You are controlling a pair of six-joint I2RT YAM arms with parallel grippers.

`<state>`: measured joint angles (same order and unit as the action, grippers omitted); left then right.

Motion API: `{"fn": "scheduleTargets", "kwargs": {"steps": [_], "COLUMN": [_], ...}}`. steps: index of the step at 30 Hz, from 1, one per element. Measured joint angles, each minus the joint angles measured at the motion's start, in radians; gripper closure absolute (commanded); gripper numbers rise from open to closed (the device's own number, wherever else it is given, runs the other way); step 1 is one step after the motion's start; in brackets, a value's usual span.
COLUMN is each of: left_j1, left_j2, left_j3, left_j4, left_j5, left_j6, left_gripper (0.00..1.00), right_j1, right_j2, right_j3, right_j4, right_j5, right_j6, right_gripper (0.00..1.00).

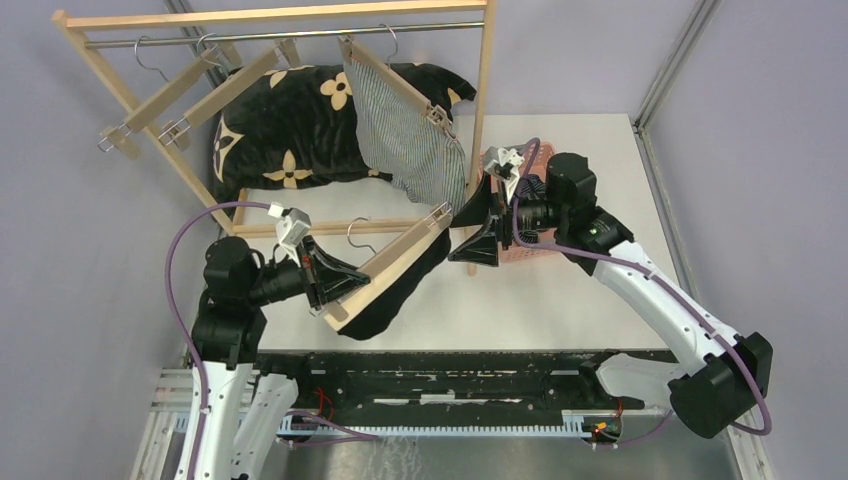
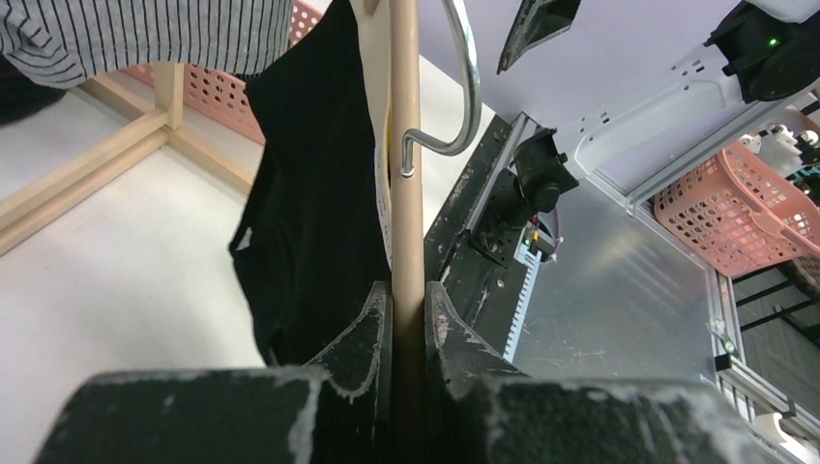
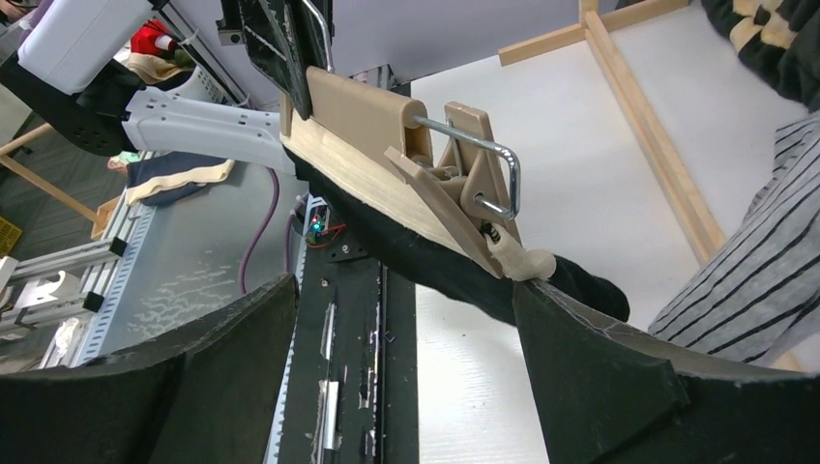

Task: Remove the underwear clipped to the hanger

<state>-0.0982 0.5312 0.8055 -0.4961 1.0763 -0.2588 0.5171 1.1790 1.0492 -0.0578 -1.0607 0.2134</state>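
Black underwear (image 1: 400, 290): clipped along the wooden hanger (image 1: 395, 258), draped below the bar, centre of the top view, above the front of the worktop (image 1: 580, 290)
Long axis of hanger: diagonal, lower left to upper right of that frame
Left tool (image 1: 345, 283): pinched almost shut on the bar at its lower-left end; confirmed in the left wrist view, bar clamped between both fingers, black cloth hanging to the left of it
Right tool (image 1: 468, 238): spread wide, holding nothing, just beside the upper-right end of the hanger
Clip (image 3: 474, 184): upper centre of the right wrist view, ahead of and above the gap between the fingers, cloth pinched beneath it
Nearer arm for release, as judged: right
Right arm pose: stretched towards frame centre, tool aimed at the hanger end
Probable next need: closing on the clip levers, not the cloth
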Motion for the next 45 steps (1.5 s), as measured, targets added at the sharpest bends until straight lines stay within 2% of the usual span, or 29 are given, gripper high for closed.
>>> {"fn": "scheduleTargets", "kwargs": {"steps": [14, 24, 31, 37, 45], "left_j1": [0.002, 0.0, 0.0, 0.0, 0.0], "left_j2": [-0.035, -0.052, -0.052, -0.067, -0.069], "left_j3": [-0.028, -0.026, -0.025, -0.033, -0.045], "left_j4": [0.053, -0.063, -0.079, -0.037, -0.001], "left_j5": [-0.001, -0.001, 0.008, 0.055, 0.076], "left_j6": [-0.024, -0.023, -0.023, -0.034, -0.045], "left_gripper": [0.97, 0.97, 0.97, 0.97, 0.97], "right_j1": [0.0, 0.0, 0.0, 0.0, 0.0], "right_j2": [0.002, -0.105, -0.097, -0.03, -0.019], "right_j3": [0.111, 0.168, 0.168, 0.167, 0.167], "right_j4": [-0.14, -0.294, -0.28, -0.219, -0.131], "right_j5": [0.012, 0.119, 0.119, 0.09, 0.056], "right_j6": [-0.062, -0.224, -0.217, -0.158, -0.097], "right_gripper": [0.11, 0.11, 0.11, 0.11, 0.12]}}
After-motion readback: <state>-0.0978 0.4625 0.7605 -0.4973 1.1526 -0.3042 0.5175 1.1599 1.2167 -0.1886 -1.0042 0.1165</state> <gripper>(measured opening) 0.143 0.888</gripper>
